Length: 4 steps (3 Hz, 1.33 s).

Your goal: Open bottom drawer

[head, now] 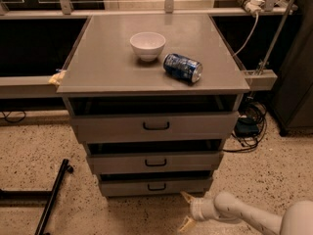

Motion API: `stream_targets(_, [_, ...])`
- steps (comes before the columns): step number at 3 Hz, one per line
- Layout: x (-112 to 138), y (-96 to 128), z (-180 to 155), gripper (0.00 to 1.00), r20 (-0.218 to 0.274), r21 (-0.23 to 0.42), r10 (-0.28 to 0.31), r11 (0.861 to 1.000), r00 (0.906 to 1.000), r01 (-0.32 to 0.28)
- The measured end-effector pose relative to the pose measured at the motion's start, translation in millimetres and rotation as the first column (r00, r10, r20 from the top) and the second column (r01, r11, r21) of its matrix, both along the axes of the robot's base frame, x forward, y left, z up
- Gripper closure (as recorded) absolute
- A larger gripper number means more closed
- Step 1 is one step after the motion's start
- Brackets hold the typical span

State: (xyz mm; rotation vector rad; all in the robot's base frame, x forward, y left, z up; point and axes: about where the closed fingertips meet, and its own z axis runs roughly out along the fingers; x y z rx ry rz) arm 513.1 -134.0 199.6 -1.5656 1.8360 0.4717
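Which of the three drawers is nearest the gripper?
The bottom drawer, the lowest and narrowest front. The open gripper sits low, just in front of it, well below the other two.

The arm [254, 218] was cut off at the lower right corner, leaving its forearm, wrist and the gripper [187, 210] in view, fingers spread, low and just right of the bottom drawer [122, 187]. The dark gap above that drawer hid its inside. The print on the blue can [182, 67] on the worktop [98, 62] was too blurred to read, and the bottom edge cut off the black stand [51, 195].
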Motion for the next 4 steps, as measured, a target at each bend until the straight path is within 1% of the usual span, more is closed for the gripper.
stream_targets(1, [22,4,4,0.0,0.024,-0.008,0.017,1.0,0.9996,-0.017])
stream_targets(4, [71,14,13,0.0,0.068,-0.008,0.047,0.999,0.9966,-0.047])
